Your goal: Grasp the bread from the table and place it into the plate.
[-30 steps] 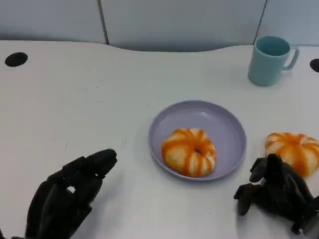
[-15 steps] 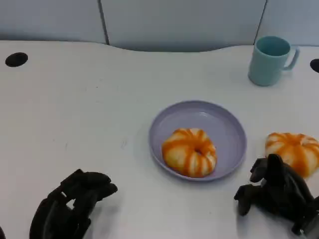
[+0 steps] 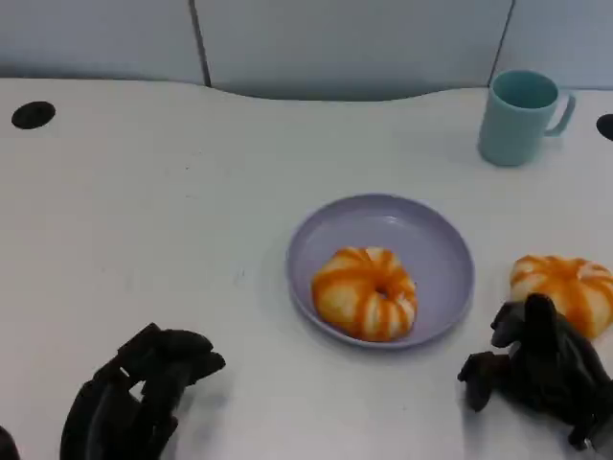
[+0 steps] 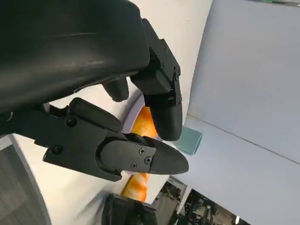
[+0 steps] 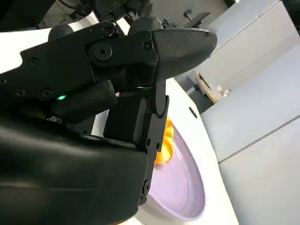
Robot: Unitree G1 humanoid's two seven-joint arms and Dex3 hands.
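Resting in the plate (image 3: 436, 235), one bread (image 3: 365, 292); second bread (image 3: 563, 287) beside it; both hands' fingers curled, holding nothing.

Even, bright overhead light; soft shadows under plate (image 3: 450, 240) and hands. Head view sharp; wrist views filled close up by the hands.

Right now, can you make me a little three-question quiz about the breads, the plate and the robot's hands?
1. True or false: one bread already lies in the purple plate.
2. Where is the second bread?
A. Inside the cup
B. On the table, at the plate's right, just beyond the right hand
C. Held in the left hand
3. Fill in: the teal ____ stands at the table's far right.

Key:
1. True
2. B. The right hand's fingers are near that bread but do not hold it.
3. Cup
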